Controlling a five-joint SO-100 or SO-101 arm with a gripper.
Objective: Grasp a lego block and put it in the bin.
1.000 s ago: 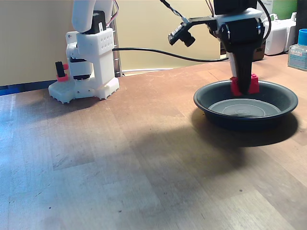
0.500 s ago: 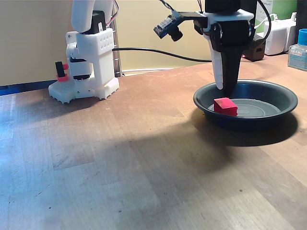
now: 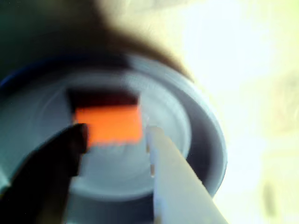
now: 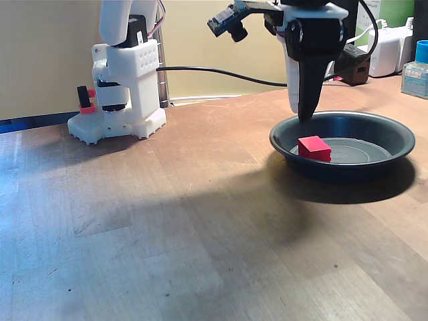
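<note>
The red lego block [image 4: 314, 148] lies on the flat bottom of the bin [image 4: 376, 121], a shallow dark round pan, towards its left side in the fixed view. My gripper [image 4: 304, 115] hangs point-down just above the pan's far-left rim, clear of the block and holding nothing. In the blurred wrist view the block [image 3: 110, 122] shows orange-red in the bin [image 3: 205, 135], beyond my gripper [image 3: 116, 135]. The black finger [image 3: 56, 172] and the white finger [image 3: 173, 182] stand apart, so the gripper is open.
The arm's white base [image 4: 127, 93] with small red-pink parts stands at the back left. A black cable [image 4: 227, 72] runs behind. A blue-capped bottle [image 4: 416, 70] and a white adapter [image 4: 391, 50] sit at the back right. Bare wooden tabletop [image 4: 167, 227] fills the front.
One second ago the gripper held the block over the pan. It let go, the block dropped onto the pan's bottom, and the gripper has since risen and shifted slightly left.
</note>
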